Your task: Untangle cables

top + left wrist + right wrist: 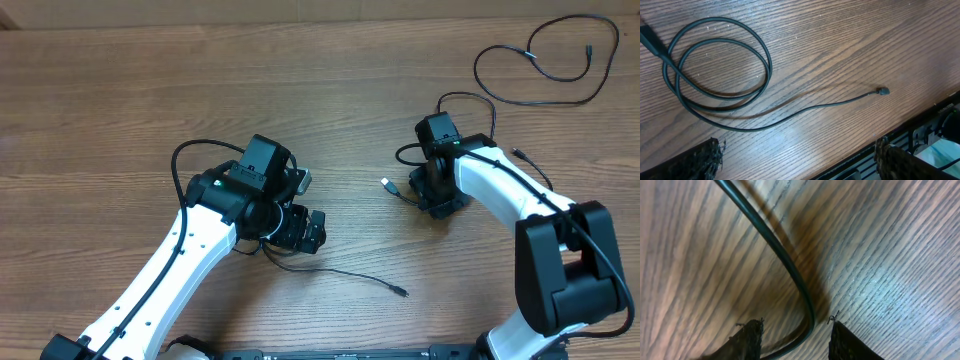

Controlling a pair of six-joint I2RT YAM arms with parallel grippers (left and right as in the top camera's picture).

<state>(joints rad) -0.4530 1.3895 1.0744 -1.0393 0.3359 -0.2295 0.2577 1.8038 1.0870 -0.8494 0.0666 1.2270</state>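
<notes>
One thin black cable (720, 107) lies in a double loop on the wood, its tail running to a small plug (883, 91). My left gripper (797, 162) hovers over the tail, open wide, nothing between its fingers (695, 162). From overhead that tail (345, 272) trails right of the left gripper (300, 228). My right gripper (437, 200) is down on a small cable tangle (402, 193) with a light plug (386, 184). In the right wrist view a cable (790, 265) curves between the fingertips (747, 340), which stand apart on either side; right gripper (796, 340) closing.
A third cable (545, 65) lies in a loose loop at the table's far right corner. The table's front edge (920, 120) runs close to the left gripper, with dark framework below it. Thick black arm cables arch over both wrists.
</notes>
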